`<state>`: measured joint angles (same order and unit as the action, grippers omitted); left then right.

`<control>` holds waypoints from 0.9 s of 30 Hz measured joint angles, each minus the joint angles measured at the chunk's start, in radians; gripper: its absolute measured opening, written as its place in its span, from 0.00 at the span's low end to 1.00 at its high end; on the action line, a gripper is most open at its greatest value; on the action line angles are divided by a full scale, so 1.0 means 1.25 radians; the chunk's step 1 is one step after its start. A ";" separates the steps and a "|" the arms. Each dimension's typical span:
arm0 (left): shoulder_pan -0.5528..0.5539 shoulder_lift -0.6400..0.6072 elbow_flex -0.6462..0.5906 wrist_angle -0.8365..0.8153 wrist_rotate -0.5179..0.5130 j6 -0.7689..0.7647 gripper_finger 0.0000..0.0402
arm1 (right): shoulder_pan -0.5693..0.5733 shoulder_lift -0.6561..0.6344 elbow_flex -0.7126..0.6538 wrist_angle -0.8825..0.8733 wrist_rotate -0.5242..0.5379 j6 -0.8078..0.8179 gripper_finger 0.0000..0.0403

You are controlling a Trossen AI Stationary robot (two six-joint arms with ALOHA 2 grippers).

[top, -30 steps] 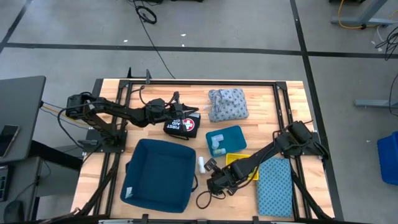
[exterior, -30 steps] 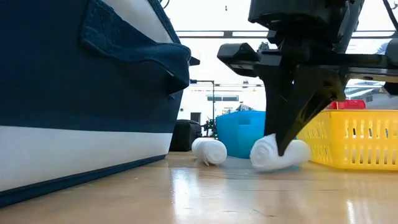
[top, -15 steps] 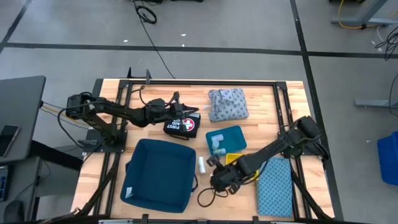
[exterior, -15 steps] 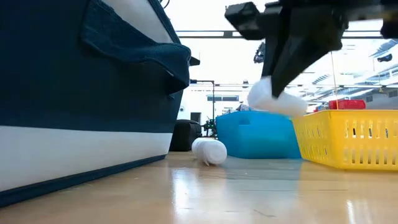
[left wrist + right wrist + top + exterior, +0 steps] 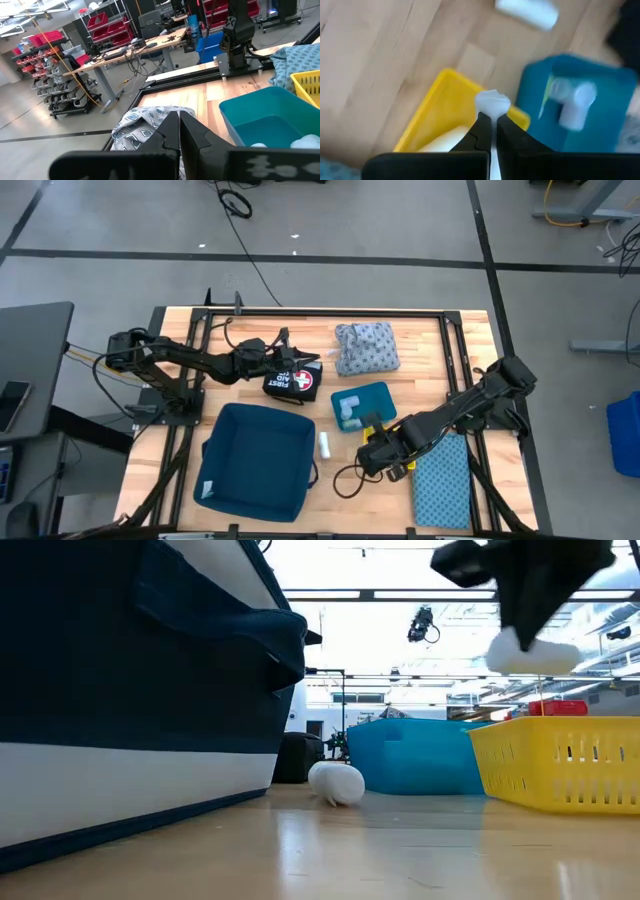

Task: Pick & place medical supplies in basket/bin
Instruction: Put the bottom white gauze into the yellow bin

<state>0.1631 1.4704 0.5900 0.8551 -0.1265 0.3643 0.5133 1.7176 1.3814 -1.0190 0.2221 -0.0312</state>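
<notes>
the right tool (image 5: 490, 122), clamped on a short white roll (image 5: 492, 104), hovers above the yellow slatted plastic basket (image 5: 432, 112) at lower centre; next comes lowering and releasing.

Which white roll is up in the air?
The white roll pinched in the right gripper, above the yellow basket. The other white roll lies on the table beside the dark blue bin.
</notes>
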 joint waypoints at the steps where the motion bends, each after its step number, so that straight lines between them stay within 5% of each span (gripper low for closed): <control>1: 0.000 0.000 0.000 0.000 0.000 0.002 0.00 | 0.000 0.000 -0.004 -0.011 -0.006 0.015 0.02; 16: 0.000 0.000 0.000 0.000 -0.001 0.000 0.00 | -0.016 0.001 -0.203 0.061 -0.076 0.104 0.02; 27: 0.000 0.000 0.000 0.000 -0.001 0.001 0.00 | -0.016 0.001 -0.200 0.104 -0.070 0.127 0.34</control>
<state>0.1631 1.4704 0.5900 0.8555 -0.1280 0.3660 0.4931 1.7184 1.1313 -0.8896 0.1343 0.1269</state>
